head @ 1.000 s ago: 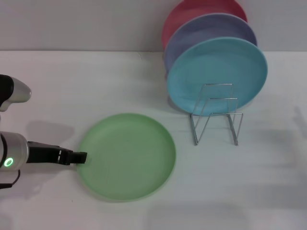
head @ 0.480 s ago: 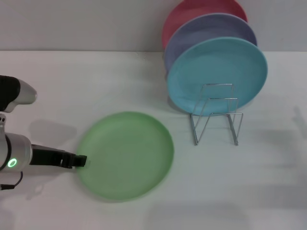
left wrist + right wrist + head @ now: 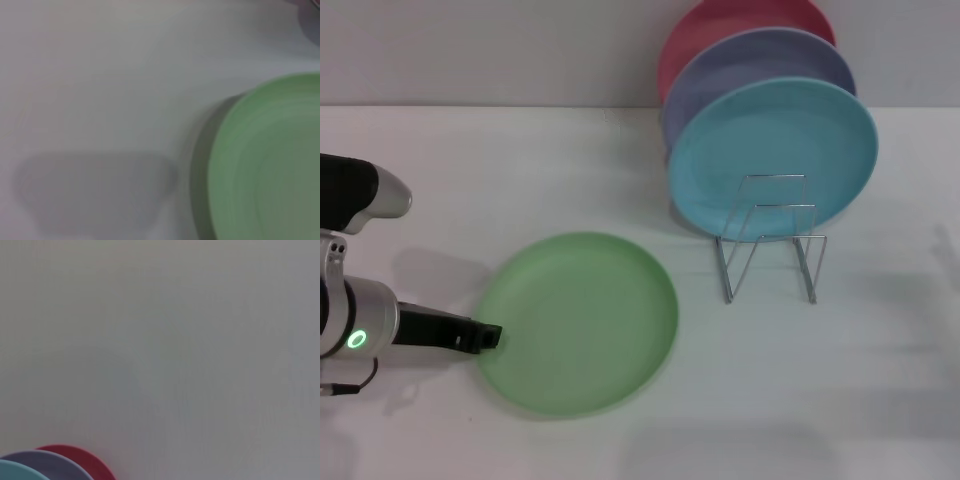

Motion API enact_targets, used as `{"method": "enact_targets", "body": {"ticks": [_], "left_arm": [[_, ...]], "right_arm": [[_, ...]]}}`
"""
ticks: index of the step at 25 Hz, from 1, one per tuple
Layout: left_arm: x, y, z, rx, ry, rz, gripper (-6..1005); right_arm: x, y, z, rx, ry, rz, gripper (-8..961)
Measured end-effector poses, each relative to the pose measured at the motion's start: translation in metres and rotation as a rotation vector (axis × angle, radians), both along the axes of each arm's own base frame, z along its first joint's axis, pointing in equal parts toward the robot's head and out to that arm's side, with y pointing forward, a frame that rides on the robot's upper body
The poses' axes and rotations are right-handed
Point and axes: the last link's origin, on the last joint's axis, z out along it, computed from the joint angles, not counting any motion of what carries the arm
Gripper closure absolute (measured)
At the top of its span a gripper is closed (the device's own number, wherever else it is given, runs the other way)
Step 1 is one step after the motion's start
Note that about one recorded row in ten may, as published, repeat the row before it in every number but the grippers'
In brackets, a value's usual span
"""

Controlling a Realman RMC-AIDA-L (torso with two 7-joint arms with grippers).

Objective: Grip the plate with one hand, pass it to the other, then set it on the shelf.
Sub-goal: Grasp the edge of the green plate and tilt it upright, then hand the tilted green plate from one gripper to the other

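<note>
White tabletop (image 3: 880, 380) fills the head view, meeting a pale grey wall at the far edge. On it lies the round, shallow, light green plastic plate (image 3: 578, 322), flat, on the near left of centre. At the plate's left rim sits the black two-finger left gripper (image 3: 486, 336), carried by a silver-grey arm with a green glowing ring (image 3: 357, 340); the gripper tip meets the rim, but whether its fingers are parted or clamped on the rim cannot be told from this view. To the right and farther back stands the small dish rack of thin silver wire (image 3: 770, 238), its upright rectangular loops at the front bare. Behind those loops three plates stand on edge, one behind another: a turquoise plate (image 3: 772, 160) nearest, a lavender plate (image 3: 740, 70) next, a red plate (image 3: 710, 35) at the back. The green plate is well apart from the rack. The right arm does not appear here.

Left wrist view: only the tabletop and a curved part of the green plate (image 3: 270, 165) with a dark shadow along its rim; the gripper's own fingers are outside the picture, and the rack is unseen.

Right wrist view: mostly pale blank surface, with the top edges of the red (image 3: 87, 460), lavender (image 3: 50, 465) and turquoise (image 3: 15, 472) plates at one corner. Neither the green plate nor any gripper shows.
</note>
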Motion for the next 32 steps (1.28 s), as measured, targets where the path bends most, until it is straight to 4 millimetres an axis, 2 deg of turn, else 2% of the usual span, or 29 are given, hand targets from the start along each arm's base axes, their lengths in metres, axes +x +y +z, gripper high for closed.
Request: {"method": "enact_targets", "body": {"ticks": [5, 9, 19, 21, 22, 23, 26, 27, 28, 29, 32], "left_arm": [[0.003, 0.000, -0.001, -0.005, 0.001, -0.011, 614], [0.006, 0.001, 0.000, -0.001, 0.001, -0.023, 819], [0.015, 0.005, 0.007, 0.018, 0.002, -0.081, 884], [0.019, 0.006, 0.010, 0.025, 0.002, -0.099, 892], [0.021, 0.006, 0.012, 0.029, 0.002, -0.107, 895], [0.026, 0.007, 0.014, 0.036, 0.001, -0.124, 899], [0.038, 0.010, 0.021, 0.056, 0.001, -0.176, 918], [0.045, 0.011, 0.024, 0.068, 0.000, -0.201, 926], [0.045, 0.011, 0.024, 0.068, 0.000, -0.201, 934], [0.049, 0.012, 0.027, 0.076, 0.001, -0.216, 941], [0.058, 0.013, 0.031, 0.095, 0.002, -0.252, 955]], "right_arm": [[0.000, 0.000, 0.000, 0.000, 0.000, 0.001, 128], [0.000, 0.000, 0.000, 0.000, 0.000, 0.001, 128], [-0.005, -0.001, 0.003, 0.020, 0.000, 0.036, 127], [-0.015, -0.006, 0.007, 0.051, -0.005, 0.107, 127], [-0.030, -0.012, 0.016, 0.111, -0.008, 0.223, 127], [-0.030, -0.012, 0.016, 0.111, -0.008, 0.223, 127], [-0.057, -0.013, 0.037, 0.206, 0.025, 0.408, 127], [-0.076, -0.002, 0.051, 0.216, 0.057, 0.514, 127], [-0.076, -0.002, 0.051, 0.216, 0.057, 0.514, 127], [-0.084, 0.006, 0.056, 0.201, 0.080, 0.551, 127], [-0.116, 0.042, 0.066, 0.121, 0.108, 0.624, 127]]}}
